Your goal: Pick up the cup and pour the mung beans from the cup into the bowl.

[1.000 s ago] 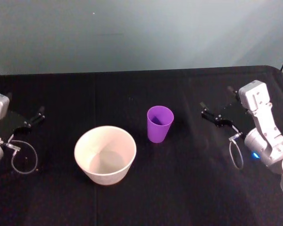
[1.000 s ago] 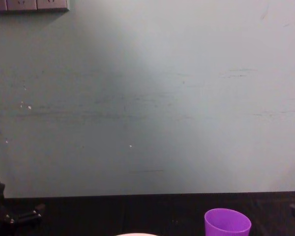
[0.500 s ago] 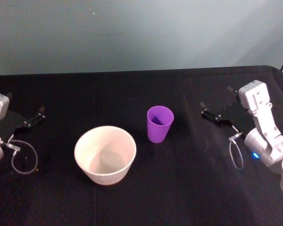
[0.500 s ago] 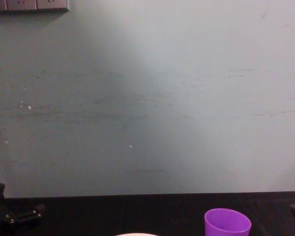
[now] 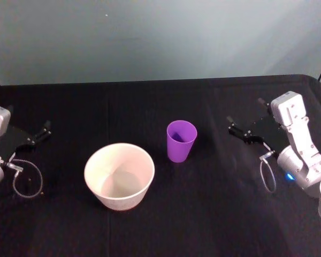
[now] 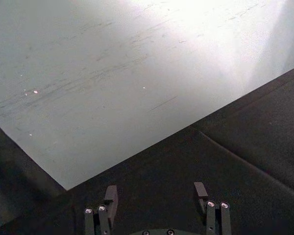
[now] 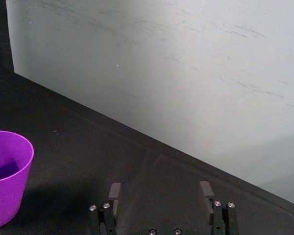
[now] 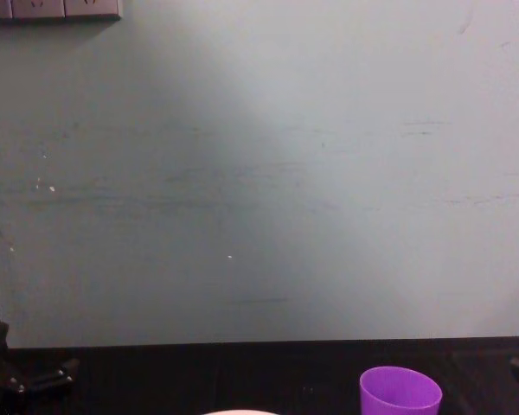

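Observation:
The purple cup (image 5: 181,140) stands upright at the middle of the black table, just right of and slightly behind the pale pinkish-white bowl (image 5: 119,175). The cup's inside looks dark, and the mung beans are hidden from me. My right gripper (image 5: 244,110) hovers open to the right of the cup, a short gap away, with nothing between its fingers. In the right wrist view the gripper (image 7: 160,188) is open and the cup (image 7: 5,176) sits off to one side. My left gripper (image 5: 28,116) rests open at the table's far left, as the left wrist view (image 6: 155,192) also shows.
A grey-green wall (image 8: 259,173) rises directly behind the table's back edge. The chest view catches the cup's rim (image 8: 400,393) and a sliver of the bowl's rim (image 8: 238,412). Cable loops (image 5: 267,174) hang by both wrists.

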Robot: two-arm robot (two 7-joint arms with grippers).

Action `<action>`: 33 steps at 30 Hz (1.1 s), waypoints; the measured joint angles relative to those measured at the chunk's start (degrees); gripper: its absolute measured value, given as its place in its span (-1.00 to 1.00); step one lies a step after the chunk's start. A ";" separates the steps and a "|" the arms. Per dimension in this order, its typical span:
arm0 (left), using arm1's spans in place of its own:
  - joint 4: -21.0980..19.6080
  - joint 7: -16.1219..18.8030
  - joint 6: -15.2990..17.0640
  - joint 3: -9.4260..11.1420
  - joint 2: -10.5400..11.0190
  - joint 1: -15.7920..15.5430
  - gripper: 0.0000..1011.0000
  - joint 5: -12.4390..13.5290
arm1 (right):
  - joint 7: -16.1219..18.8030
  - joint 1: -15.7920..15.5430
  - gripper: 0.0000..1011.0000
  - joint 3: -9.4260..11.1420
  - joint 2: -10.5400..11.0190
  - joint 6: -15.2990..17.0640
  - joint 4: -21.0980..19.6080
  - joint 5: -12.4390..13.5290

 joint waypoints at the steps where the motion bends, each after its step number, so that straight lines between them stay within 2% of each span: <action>1: 0.00 0.00 0.00 0.00 0.00 0.00 1.00 0.00 | 0.00 0.00 0.98 0.00 0.00 0.00 0.00 0.00; 28: 0.00 0.00 0.00 0.00 0.00 0.00 1.00 0.00 | 0.04 -0.04 0.98 0.07 -0.01 -0.02 0.00 -0.02; 33: 0.00 0.00 0.00 0.00 0.00 0.00 1.00 0.00 | 2.64 -1.10 0.98 1.17 0.25 -1.59 0.01 1.43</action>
